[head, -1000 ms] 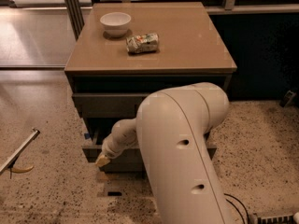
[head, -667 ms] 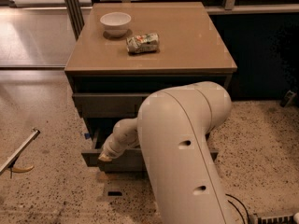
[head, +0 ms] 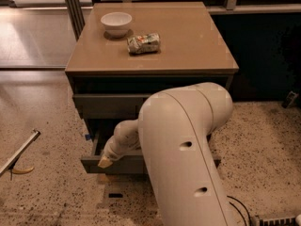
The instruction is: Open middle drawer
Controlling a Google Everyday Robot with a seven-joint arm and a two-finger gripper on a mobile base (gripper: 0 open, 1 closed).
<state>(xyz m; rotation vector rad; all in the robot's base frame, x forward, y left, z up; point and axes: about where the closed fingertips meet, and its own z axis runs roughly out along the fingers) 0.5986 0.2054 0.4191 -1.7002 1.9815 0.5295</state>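
The middle drawer (head: 124, 165) is a dark grey-brown, flat-fronted drawer that stands pulled out from the cabinet, below the closed upper drawer front (head: 108, 105). My gripper (head: 105, 162) is at the left part of the pulled-out drawer's top front edge, its pale tip resting against the rim. The white forearm runs from it up to the bulky arm housing (head: 183, 149), which hides the right half of the drawer and whatever is below it.
On the tan cabinet top (head: 197, 46) sit a white bowl (head: 116, 22) and a crushed can (head: 144, 43). A metal rod (head: 19, 152) and a yellow scrap (head: 21, 170) lie on the speckled floor to the left. Cables trail at the bottom right.
The drawer has slid a little further out toward the camera. The gripper has stayed almost in place.
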